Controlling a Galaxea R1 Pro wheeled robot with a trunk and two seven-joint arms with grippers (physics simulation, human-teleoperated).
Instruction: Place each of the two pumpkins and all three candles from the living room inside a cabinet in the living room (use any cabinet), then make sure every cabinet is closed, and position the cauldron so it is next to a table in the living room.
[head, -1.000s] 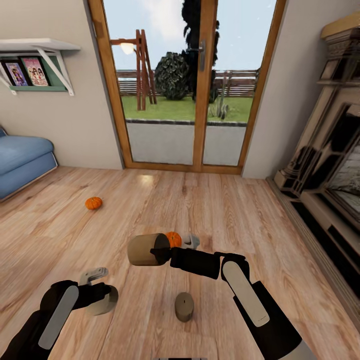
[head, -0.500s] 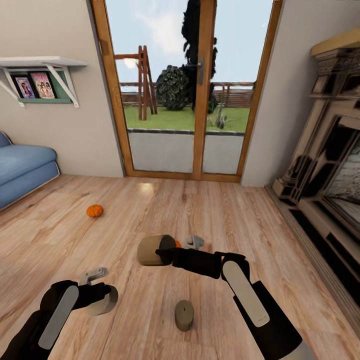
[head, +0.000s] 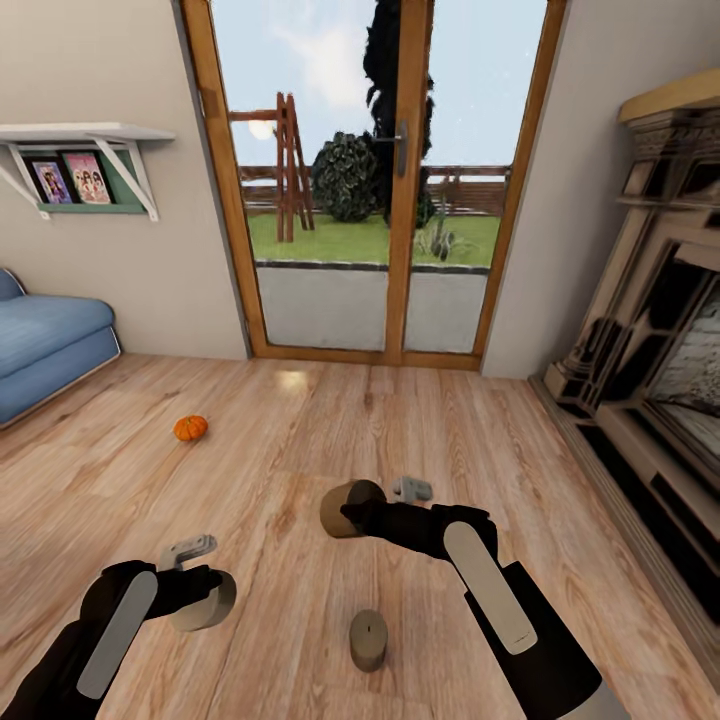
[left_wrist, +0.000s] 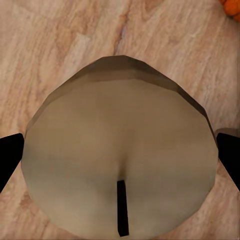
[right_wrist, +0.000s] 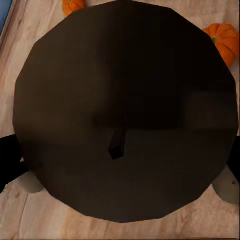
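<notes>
Right gripper (head: 352, 512) clamped on a tan candle (head: 349, 508), held sideways above the wooden floor (head: 300, 440); in the right wrist view that candle's flat end (right_wrist: 125, 110) seen dark and close, wick at centre, black fingers (right_wrist: 7, 160) pressed at its sides. Compared with a second ago: shifted to the right and drawn nearer the forearm, now covering the pumpkin that peeked out behind it then. Same pumpkin (right_wrist: 224, 41) visible past the candle's edge in the right wrist view, with a second orange sliver (right_wrist: 73, 6) at the far rim.

Left gripper (head: 195, 590) closed around another candle (head: 205, 600), low at the near left, unchanged from the earlier frames. In the left wrist view, pale candle face (left_wrist: 120, 155) with its dark wick, black fingers (left_wrist: 9, 155) touching both sides, a scrap of orange (left_wrist: 231, 6) in one corner.

Third candle (head: 368, 640) upright on the floor between the two arms, in place as before. Loose pumpkin (head: 190, 428) resting on the boards well to the left, near the blue sofa (head: 45, 345).

Whole head view tilted a little since the earliest frame: glass door (head: 370, 180) and wall shelf (head: 85, 150) sitting lower in the picture, fireplace (head: 650, 330) along the right.
</notes>
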